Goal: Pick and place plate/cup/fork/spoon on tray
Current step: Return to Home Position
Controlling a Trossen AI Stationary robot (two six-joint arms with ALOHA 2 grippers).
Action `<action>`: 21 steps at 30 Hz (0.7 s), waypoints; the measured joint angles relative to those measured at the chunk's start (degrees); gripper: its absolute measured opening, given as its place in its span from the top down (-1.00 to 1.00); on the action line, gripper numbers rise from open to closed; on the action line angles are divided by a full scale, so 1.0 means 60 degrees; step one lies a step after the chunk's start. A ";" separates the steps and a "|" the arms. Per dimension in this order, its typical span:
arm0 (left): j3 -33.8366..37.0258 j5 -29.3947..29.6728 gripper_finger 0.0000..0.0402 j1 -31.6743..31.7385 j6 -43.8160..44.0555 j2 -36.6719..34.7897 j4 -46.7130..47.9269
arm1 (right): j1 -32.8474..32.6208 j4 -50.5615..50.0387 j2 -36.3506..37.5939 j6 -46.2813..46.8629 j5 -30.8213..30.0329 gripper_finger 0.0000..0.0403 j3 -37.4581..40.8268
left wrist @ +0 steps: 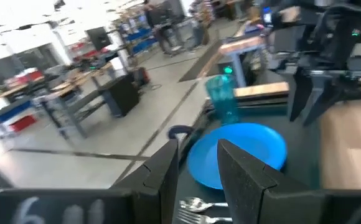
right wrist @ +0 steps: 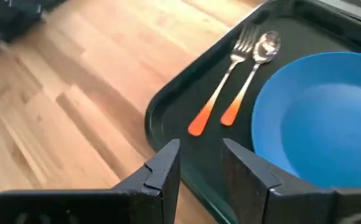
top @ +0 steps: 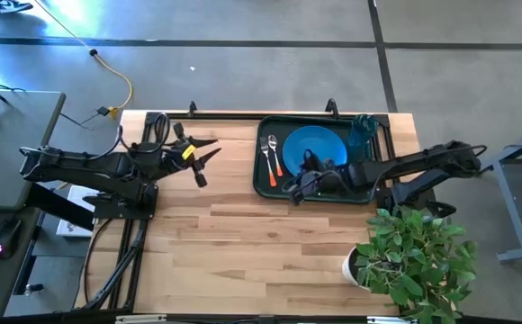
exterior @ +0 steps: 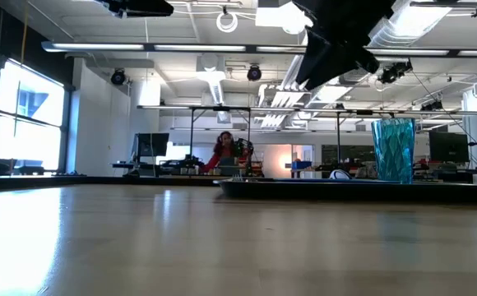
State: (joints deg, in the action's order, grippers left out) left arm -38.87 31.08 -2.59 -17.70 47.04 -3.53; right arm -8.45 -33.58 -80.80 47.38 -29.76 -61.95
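The dark tray [top: 265, 184] lies at the table's far right. On it lie the blue plate [top: 313, 146], the teal cup [top: 362, 135] standing at the plate's right, and the fork [top: 264, 153] and spoon [top: 274, 155] side by side at the plate's left. My right gripper [top: 295, 191] is open and empty above the tray's near edge; its wrist view shows the fork [right wrist: 224, 87], spoon [right wrist: 252, 74] and plate [right wrist: 323, 124] ahead. My left gripper [top: 207, 160] is open and empty above the table, left of the tray, facing the plate [left wrist: 236, 152] and cup [left wrist: 221, 99].
A potted green plant [top: 414, 256] in a white pot stands at the table's near right corner. Bare wood table [top: 243, 243] lies near of and left of the tray. The low view shows the cup [exterior: 393, 150] upright on the tray [exterior: 354, 187].
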 joint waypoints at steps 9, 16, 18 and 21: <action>0.0004 -0.0626 0.49 -0.0004 0.0016 0.0176 -0.0285 | -0.0172 0.0251 -0.1299 0.0799 0.0627 0.46 0.0004; 0.0000 -0.0630 0.49 -0.0004 0.0014 0.0586 -0.0639 | -0.0401 0.2978 -0.2326 -0.1806 0.0560 0.46 0.0007; 0.0000 -0.0631 0.49 -0.0004 0.0008 0.0698 -0.0724 | -0.0457 0.3764 -0.2506 -0.2566 0.0438 0.46 0.0007; 0.0000 -0.0629 0.49 -0.0004 0.0008 0.0853 -0.0898 | -0.0506 0.4548 -0.2652 -0.3414 0.0474 0.46 0.0004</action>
State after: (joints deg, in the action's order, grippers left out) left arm -38.87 27.31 -2.61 -17.65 52.16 -8.92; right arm -11.49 -6.29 -96.72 26.90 -26.91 -61.93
